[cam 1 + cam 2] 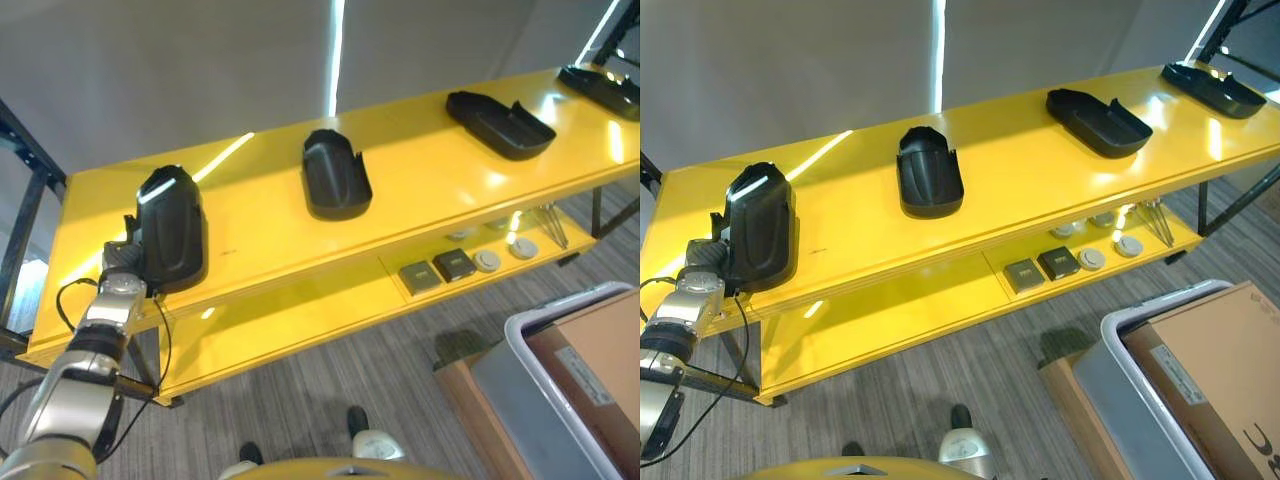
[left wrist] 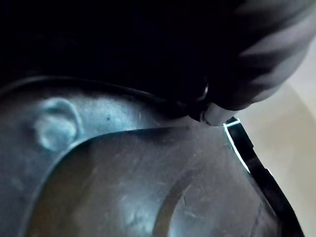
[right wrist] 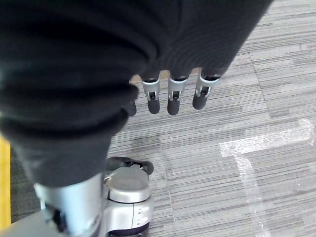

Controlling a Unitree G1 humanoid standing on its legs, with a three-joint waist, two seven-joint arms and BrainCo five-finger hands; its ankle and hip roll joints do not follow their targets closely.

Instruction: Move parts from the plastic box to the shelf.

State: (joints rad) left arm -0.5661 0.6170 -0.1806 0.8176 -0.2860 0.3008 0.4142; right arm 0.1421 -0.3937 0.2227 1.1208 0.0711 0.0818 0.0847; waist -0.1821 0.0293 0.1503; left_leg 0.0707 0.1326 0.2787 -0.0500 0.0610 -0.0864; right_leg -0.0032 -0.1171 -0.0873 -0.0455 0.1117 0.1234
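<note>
A long yellow shelf runs across the scene, with four black moulded plastic parts spaced along its top. The leftmost part, a domed shell, stands at the near left end of the shelf. The robot's left hand is right against its near end, mostly hidden behind it, so whether the fingers grip it cannot be told; the left wrist view shows the part's dark surface from very close. Further right lie a scoop-shaped part, a shallow tray-like part, and a flat part at the far right end. A lower tier of the shelf carries small square and round items. The grey plastic box sits on the floor at lower right, beside a cardboard carton. The right hand hangs over the carpet, fingers relaxed and straight, holding nothing. Judging by this, four parts are shelved; the box holds a cardboard carton.
</note>
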